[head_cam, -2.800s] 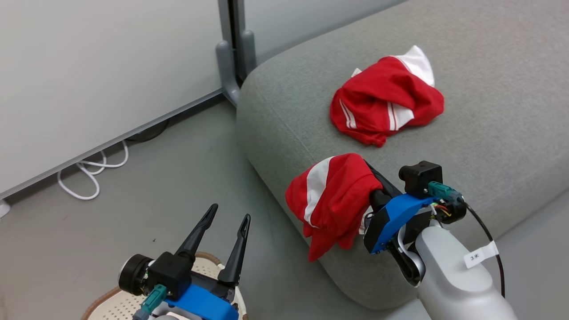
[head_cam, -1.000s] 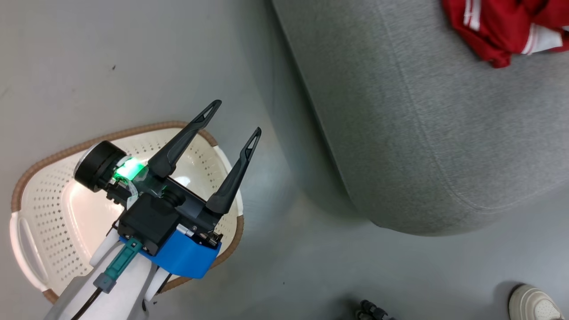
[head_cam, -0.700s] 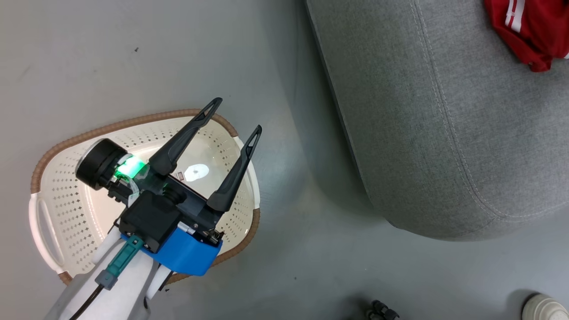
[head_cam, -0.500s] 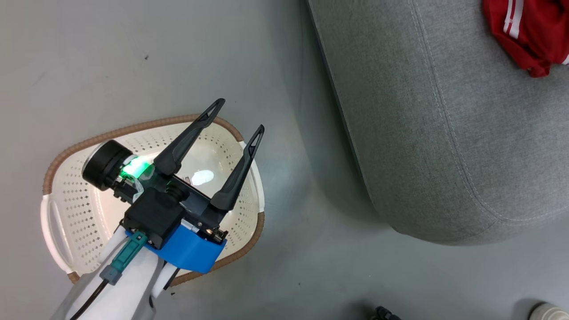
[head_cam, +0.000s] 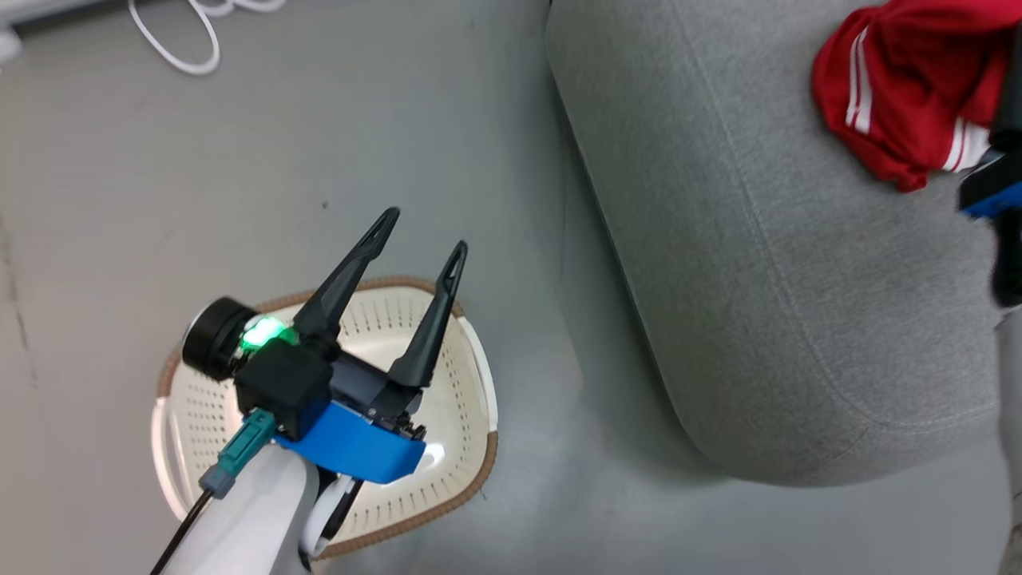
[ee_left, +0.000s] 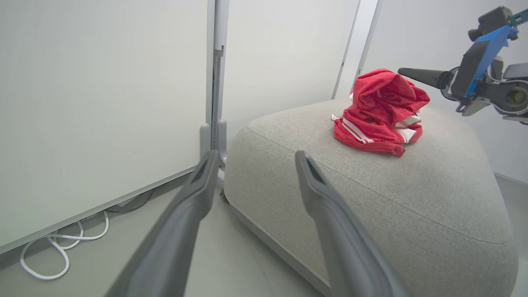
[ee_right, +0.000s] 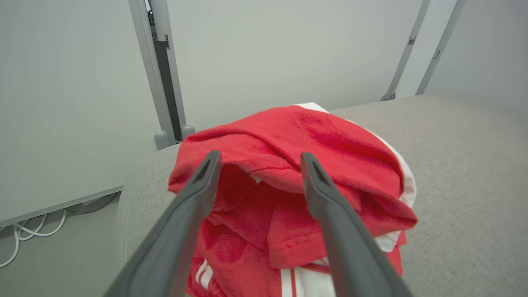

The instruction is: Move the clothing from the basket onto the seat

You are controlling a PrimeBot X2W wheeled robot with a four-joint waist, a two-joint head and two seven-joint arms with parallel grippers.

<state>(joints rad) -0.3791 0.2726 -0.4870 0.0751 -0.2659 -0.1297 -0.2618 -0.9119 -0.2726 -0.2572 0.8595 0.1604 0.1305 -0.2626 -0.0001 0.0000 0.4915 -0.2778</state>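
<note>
On the seat, your clothing heap is cut off by the head view's edge; the right gripper stands spread, gripping nothing, beside it. Off the seat, the left gripper, also spread, hides part of the basket.

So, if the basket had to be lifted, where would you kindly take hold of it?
Probably the white side handle of the basket, from straight above, one finger inside the wall and one outside. It stands upright and open-topped on the floor, and that thin edge suits the open left gripper above it.
</note>
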